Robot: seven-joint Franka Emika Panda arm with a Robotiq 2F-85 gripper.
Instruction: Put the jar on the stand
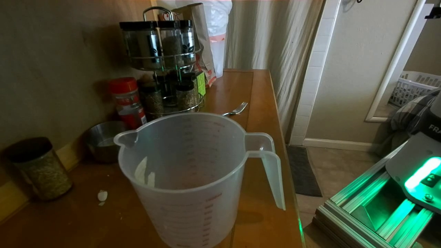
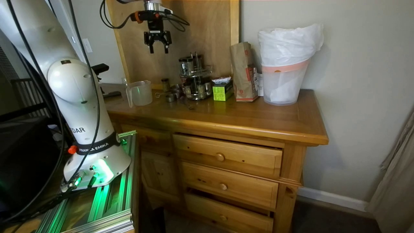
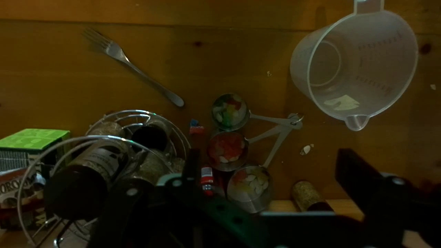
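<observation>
The jar [image 1: 41, 172] stands by the wall, behind the measuring jug. It has a dark lid and olive-yellow speckled contents. It also shows in an exterior view [image 2: 165, 85] and in the wrist view [image 3: 306, 193], where my gripper's body partly hides its lid. The stand is a two-tier silver wire rack [image 1: 187, 55] with several dark-lidded jars in it; it also shows in an exterior view [image 2: 196, 75] and in the wrist view [image 3: 98, 137]. My gripper [image 2: 159, 52] is open and empty, high above the counter, up and left of the stand there. Its fingers [image 3: 269, 151] are wide apart.
A big translucent measuring jug [image 1: 193, 206] stands near the jar. Metal measuring cups [image 3: 249, 193], a red-labelled jar [image 1: 127, 101], a fork [image 3: 137, 70], a green box [image 2: 222, 90], a paper bag [image 2: 242, 72] and a lined bin [image 2: 284, 77] share the counter [image 2: 258, 116].
</observation>
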